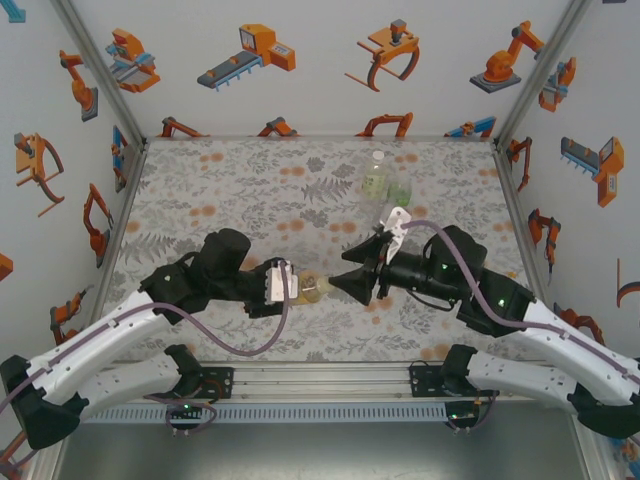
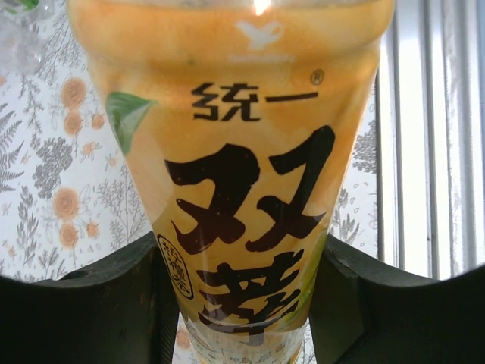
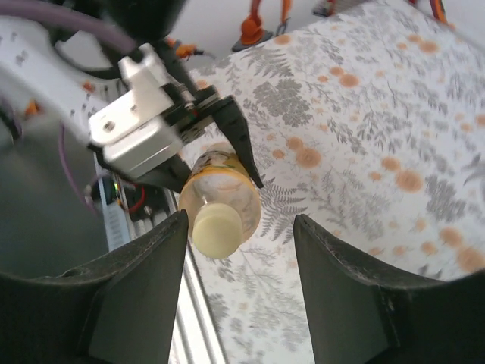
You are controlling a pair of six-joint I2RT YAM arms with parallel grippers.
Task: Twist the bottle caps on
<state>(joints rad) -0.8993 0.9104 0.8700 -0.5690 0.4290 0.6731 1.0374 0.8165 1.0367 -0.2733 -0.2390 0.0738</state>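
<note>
Where the left hand (image 1: 288, 282) clenches around the amber bottle (image 2: 242, 152), the bottle lies level above the near middle of the floral desk (image 1: 250, 180), with its pale cap (image 3: 214, 230) pointing right. Its yellow label reads 统一 over large dark characters 双萃, beside a green leaf. The right hand (image 1: 340, 284) is released, fingers spread either side of the cap without touching it. Far right of centre stand a clear bottle (image 1: 375, 178) and a green-tinted bottle (image 1: 400, 188), close together.
</note>
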